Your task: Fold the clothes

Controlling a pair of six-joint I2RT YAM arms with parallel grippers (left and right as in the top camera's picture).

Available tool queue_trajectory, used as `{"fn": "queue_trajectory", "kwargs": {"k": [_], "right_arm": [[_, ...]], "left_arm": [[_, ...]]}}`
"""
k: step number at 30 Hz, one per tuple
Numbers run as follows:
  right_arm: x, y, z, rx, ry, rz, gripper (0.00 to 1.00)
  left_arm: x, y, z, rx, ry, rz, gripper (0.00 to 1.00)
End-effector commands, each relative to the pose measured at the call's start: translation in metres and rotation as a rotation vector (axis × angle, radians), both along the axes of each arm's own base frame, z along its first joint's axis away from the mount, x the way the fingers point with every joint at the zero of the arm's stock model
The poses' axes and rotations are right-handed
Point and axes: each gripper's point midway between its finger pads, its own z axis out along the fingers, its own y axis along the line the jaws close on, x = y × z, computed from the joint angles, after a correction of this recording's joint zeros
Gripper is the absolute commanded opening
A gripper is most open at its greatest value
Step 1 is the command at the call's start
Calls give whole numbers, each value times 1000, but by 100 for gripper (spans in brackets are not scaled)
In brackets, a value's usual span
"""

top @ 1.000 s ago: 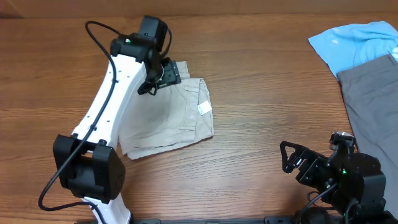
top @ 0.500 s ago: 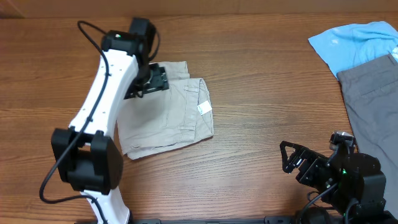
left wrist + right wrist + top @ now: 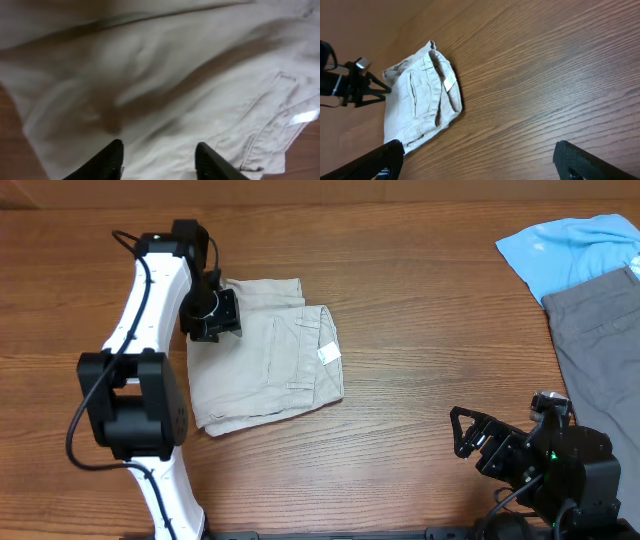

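The beige shorts (image 3: pixel 265 360) lie folded into a compact bundle left of the table's middle, with a small white tag (image 3: pixel 326 355) on their right side. They also show in the left wrist view (image 3: pixel 165 80) and the right wrist view (image 3: pixel 420 100). My left gripper (image 3: pixel 212 320) is open and empty at the bundle's upper left edge; its fingertips (image 3: pixel 159 159) hover several centimetres over the cloth. My right gripper (image 3: pixel 478 442) is open and empty low at the front right, far from the shorts; its jaws (image 3: pixel 479 162) frame bare wood.
A light blue shirt (image 3: pixel 570 250) and grey trousers (image 3: pixel 600 330) lie at the table's right edge. The wooden table (image 3: pixel 430 310) stretches between the shorts and those clothes.
My left gripper has swung left across the top of the shorts, from their upper middle to their upper left edge. The shorts and my right arm have not moved.
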Motion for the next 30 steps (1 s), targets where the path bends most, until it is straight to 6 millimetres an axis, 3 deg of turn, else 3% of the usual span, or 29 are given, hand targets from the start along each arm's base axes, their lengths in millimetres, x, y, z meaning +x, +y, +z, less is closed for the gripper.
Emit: {"fn": "queue_trajectory", "kwargs": {"k": [1, 5, 8, 10, 13, 16, 18, 23, 27, 30], "right_arm": [[2, -2, 7, -3, -21, -10, 100], [2, -2, 7, -3, -21, -10, 100], [2, -2, 7, -3, -21, -10, 100], [1, -2, 7, -3, -20, -10, 100], [1, -2, 7, -3, -20, -10, 100], [2, -2, 7, -3, -21, -10, 100], [1, -2, 7, -3, -20, -10, 100], [1, -2, 7, -3, -20, -10, 100], [1, -2, 7, -3, -20, -10, 100], [1, -2, 7, -3, -20, -10, 100]], "left_arm": [[4, -4, -19, -33, 28, -11, 43], [9, 10, -41, -9, 49, 14, 33], [12, 42, -54, 104, 58, 83, 24], [16, 64, -57, 172, 49, 142, 22], [21, 85, -54, 189, 29, 188, 22], [24, 95, -40, 162, 25, 224, 7], [26, 98, -25, 132, 24, 243, 4], [31, 84, 24, 18, 5, 250, 4], [20, 34, 66, -198, 21, 155, 4], [0, 9, 67, -200, 75, 16, 4]]}}
